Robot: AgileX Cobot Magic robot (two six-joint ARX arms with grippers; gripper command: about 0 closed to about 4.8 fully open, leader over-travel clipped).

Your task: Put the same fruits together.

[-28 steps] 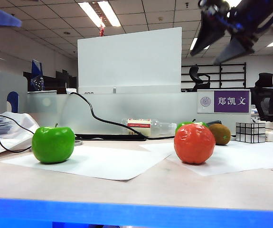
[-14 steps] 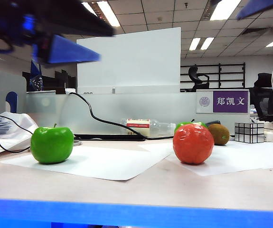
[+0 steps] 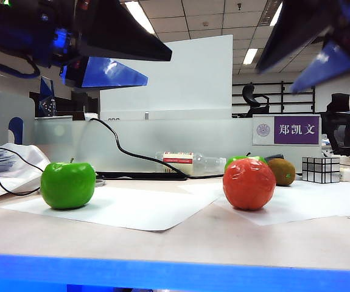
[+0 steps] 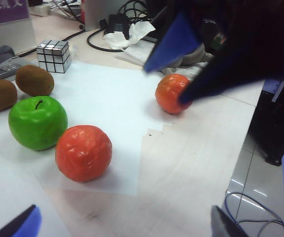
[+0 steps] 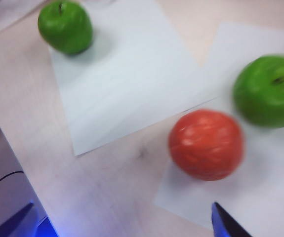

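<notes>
Both claws hang high above the tabletop with jaws spread wide and nothing in them, the left gripper (image 3: 132, 64) over the left side, the right gripper (image 3: 302, 58) over the right. One green apple (image 3: 68, 184) sits on the left paper sheet (image 3: 132, 210). The second apple (image 4: 37, 122), the orange-red fruit (image 3: 249, 184) and two kiwis (image 4: 34, 80) cluster on the right sheet, with a mirrored cube (image 3: 321, 169) near the far right edge.
</notes>
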